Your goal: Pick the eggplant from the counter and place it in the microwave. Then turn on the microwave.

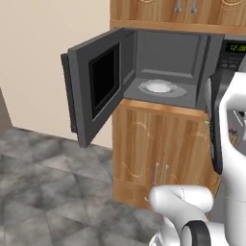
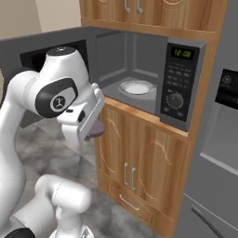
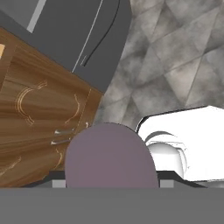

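Note:
The microwave (image 1: pixel 168 57) stands open on a wooden cabinet, its door (image 1: pixel 93 84) swung out to the left. Its button panel (image 2: pixel 179 79) with a green display and a dial sits at the right. A white plate (image 2: pixel 136 87) lies on the floor of the cavity. My gripper (image 2: pixel 92 126) hangs in front of the cabinet, below and left of the opening, shut on the eggplant (image 2: pixel 98 130). In the hand view the eggplant (image 3: pixel 111 155) is a dull purple rounded end that sits between the fingertips. The counter is out of view.
A dark grey fridge (image 2: pixel 218 139) stands right of the microwave. Wooden cabinet doors (image 1: pixel 158 149) run below it and upper cabinets (image 2: pixel 153 11) above. The open door juts over the grey tiled floor (image 1: pixel 43 182). My own elbow (image 2: pixel 56 95) is close to the door.

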Controlling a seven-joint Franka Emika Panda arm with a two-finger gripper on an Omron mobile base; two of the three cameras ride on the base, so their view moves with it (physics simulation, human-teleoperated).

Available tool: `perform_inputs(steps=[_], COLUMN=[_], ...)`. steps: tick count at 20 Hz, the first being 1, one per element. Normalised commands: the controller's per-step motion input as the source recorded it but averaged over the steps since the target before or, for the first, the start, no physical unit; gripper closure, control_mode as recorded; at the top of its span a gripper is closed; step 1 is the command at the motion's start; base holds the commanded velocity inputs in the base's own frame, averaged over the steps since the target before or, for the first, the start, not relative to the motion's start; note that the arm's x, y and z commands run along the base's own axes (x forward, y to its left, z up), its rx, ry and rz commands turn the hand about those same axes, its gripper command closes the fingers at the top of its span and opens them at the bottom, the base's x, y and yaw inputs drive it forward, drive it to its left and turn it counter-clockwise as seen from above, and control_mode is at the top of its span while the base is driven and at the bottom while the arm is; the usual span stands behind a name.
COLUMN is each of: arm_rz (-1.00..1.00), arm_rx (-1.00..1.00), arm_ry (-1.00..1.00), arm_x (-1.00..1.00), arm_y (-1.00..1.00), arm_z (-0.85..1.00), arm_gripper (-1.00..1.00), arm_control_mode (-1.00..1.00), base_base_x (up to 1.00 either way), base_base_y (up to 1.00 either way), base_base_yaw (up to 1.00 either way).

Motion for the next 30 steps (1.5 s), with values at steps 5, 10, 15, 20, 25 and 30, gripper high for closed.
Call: perform_inputs(steps=[5, 10, 15, 20, 25, 30], arm_rz=[0.00, 0.00, 0.00, 0.00, 0.00, 0.00], arm_rx=[0.00, 0.00, 0.00, 0.00, 0.00, 0.00], arm_ry=[0.00, 0.00, 0.00, 0.00, 0.00, 0.00], arm_x=[0.00, 0.00, 0.00, 0.00, 0.00, 0.00], arm_y=[0.00, 0.00, 0.00, 0.00, 0.00, 0.00], arm_z=[0.00, 0.00, 0.00, 0.00, 0.00, 0.00], arm_gripper=[1.00, 1.00, 1.00, 1.00, 1.00, 1.00], arm_control_mode=[1.00, 1.00, 1.00, 1.00, 1.00, 1.00], base_base_x=[0.70, 0.55, 0.38, 0.40, 0.32, 0.25], base_base_y=[0.00, 0.00, 0.00, 0.00, 0.11, 0.18], base_base_yaw=[0.14, 0.21, 0.16, 0.14, 0.10, 0.09])
